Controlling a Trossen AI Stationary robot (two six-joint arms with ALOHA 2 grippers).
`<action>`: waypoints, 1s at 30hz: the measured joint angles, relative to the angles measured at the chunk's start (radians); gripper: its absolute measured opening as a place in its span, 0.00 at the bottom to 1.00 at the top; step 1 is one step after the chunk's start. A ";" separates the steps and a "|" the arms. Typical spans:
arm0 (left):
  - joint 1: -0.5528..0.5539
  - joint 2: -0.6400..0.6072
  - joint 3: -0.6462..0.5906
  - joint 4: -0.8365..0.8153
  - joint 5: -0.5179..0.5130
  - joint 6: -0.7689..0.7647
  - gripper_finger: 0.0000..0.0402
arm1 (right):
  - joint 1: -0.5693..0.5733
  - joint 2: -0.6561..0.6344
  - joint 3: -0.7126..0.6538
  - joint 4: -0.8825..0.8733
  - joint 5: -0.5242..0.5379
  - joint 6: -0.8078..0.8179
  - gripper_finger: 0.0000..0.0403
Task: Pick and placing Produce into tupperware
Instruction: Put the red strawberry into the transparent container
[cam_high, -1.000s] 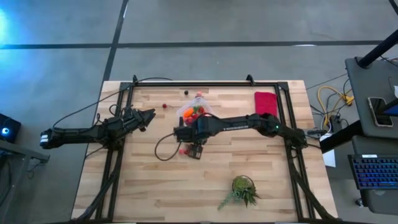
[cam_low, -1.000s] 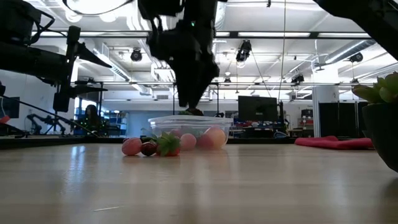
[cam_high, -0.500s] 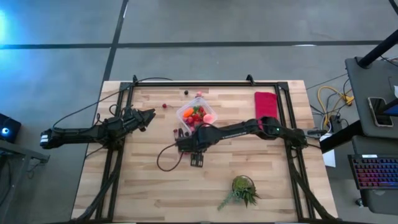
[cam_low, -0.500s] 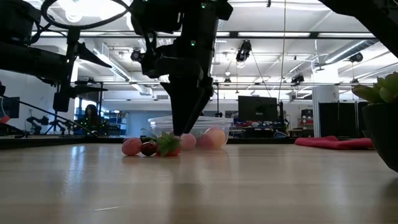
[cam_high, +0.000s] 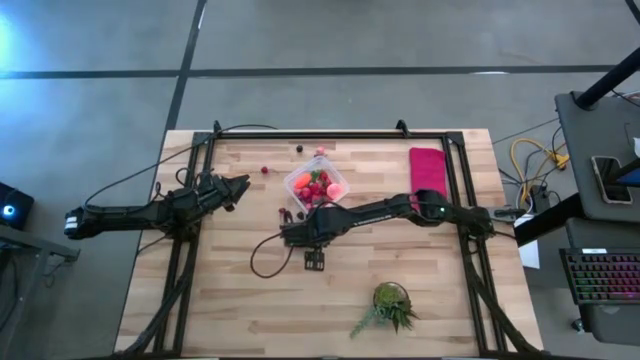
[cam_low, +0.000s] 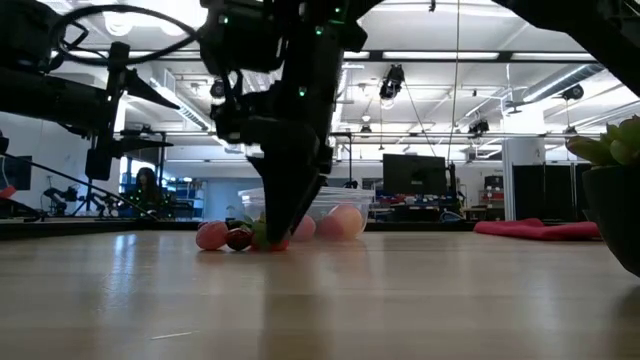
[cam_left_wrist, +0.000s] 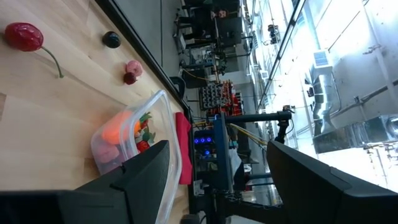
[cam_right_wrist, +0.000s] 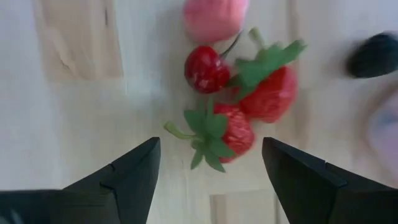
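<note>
Looking down past its own spread fingers, the right gripper (cam_right_wrist: 208, 168) hangs released over two strawberries (cam_right_wrist: 227, 130), a cherry (cam_right_wrist: 205, 70) and a pink piece on the surface (cam_high: 250, 300), detail the high view blurs. The tupperware (cam_high: 316, 184) sits just beyond, holding red, pink and orange produce (cam_high: 312, 184). The left gripper (cam_high: 238, 186) waits open, well apart.

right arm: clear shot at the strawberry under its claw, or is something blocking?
Probably yes. The right claw is open, pointing down at the nearer strawberry, nothing between them. A cherry and a second strawberry lie close beside it, so a finger might nudge those.
</note>
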 joint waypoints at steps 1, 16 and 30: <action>0.000 -0.001 0.000 -0.001 0.000 0.000 0.64 | 0.000 0.005 -0.001 -0.001 -0.002 0.003 0.68; 0.000 -0.001 0.000 0.000 0.000 0.000 0.64 | -0.008 0.013 0.000 0.032 0.012 0.007 0.64; 0.000 -0.002 0.000 0.000 0.000 0.000 0.64 | -0.023 0.013 -0.003 0.032 0.044 0.007 0.48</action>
